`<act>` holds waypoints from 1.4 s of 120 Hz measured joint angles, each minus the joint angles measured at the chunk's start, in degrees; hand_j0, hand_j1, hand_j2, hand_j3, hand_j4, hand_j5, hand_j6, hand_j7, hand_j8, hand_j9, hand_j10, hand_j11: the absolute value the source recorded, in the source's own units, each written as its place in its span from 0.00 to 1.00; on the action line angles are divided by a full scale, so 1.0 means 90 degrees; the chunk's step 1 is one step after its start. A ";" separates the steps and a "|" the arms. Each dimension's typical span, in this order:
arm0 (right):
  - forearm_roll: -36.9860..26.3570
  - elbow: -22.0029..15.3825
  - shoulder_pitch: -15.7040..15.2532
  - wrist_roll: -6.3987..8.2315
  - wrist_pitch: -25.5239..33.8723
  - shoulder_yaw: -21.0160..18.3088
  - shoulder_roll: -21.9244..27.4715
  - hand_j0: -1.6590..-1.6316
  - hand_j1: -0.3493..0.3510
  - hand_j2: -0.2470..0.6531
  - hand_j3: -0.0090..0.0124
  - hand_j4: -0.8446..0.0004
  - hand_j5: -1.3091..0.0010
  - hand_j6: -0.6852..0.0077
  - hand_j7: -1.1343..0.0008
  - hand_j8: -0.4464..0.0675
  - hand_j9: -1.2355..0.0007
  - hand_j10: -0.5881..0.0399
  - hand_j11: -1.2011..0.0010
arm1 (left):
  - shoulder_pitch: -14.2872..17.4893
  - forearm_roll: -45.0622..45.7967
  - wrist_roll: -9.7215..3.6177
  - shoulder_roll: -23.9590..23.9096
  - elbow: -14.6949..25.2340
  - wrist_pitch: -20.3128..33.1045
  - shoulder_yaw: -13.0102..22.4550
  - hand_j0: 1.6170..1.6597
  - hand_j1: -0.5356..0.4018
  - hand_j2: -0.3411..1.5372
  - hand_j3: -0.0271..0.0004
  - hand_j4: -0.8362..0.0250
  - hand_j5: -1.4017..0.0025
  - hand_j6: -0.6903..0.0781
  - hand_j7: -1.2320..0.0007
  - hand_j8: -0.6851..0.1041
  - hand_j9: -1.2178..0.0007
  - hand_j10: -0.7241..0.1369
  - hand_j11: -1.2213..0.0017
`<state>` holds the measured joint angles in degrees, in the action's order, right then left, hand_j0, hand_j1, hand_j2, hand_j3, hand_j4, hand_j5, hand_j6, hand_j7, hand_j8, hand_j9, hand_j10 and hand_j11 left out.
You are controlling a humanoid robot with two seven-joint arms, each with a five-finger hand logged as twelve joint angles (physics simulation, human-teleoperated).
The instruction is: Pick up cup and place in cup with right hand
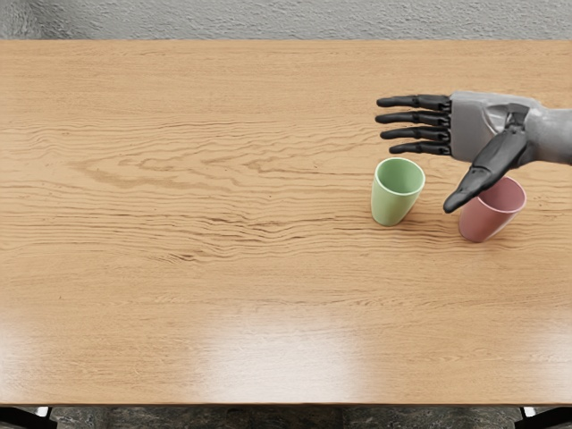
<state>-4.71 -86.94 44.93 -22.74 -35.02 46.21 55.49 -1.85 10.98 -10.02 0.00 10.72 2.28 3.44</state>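
My right hand point(431, 163) reaches in from the right edge, its fingers spread and holding nothing. A green cup point(394, 204) stands upright on the table, just below the fingertips in the picture and left of the thumb. The pink cup point(484, 220) also stands upright, to the right of the green one; the thumb covers part of its rim on the upper left. Whether the hand touches either cup cannot be told from this view.
The wooden table point(223, 295) fills most of the view. Its far edge runs along a grey textured wall point(268, 20), and its near edge lies close to the bottom of the picture.
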 joint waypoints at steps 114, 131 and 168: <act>-0.4788 -0.0406 0.3074 -0.1362 0.4191 -0.4130 -0.1829 0.04 0.14 0.26 0.42 0.90 0.92 0.87 0.91 0.71 0.92 0.81 0.91 | 0.0000 0.0000 0.0000 0.0000 0.0000 0.0000 -0.0001 0.96 0.94 0.18 0.98 0.97 1.00 0.90 1.00 0.87 1.00 0.84 1.00; -0.4874 -0.0461 0.3066 -0.1363 0.4621 -0.4388 -0.1751 0.04 0.17 0.25 0.42 0.88 0.90 0.84 0.89 0.67 0.89 0.77 0.89 | 0.0000 0.0000 0.0000 0.0000 0.0000 -0.0001 0.0000 0.96 0.94 0.18 0.98 0.97 1.00 0.90 1.00 0.87 1.00 0.84 1.00; -0.5097 -0.0189 0.2947 -0.1363 0.4900 -0.4688 -0.1909 0.04 0.32 0.24 0.42 0.77 0.81 0.71 0.78 0.50 0.80 0.63 0.80 | 0.0000 0.0000 0.0000 0.0000 0.0000 0.0000 -0.0001 0.96 0.94 0.18 0.98 0.97 1.00 0.90 1.00 0.87 1.00 0.84 1.00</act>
<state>-50.58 -88.64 71.45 -35.00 9.08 4.02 38.31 -1.85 10.98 -10.01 0.00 10.72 2.28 3.43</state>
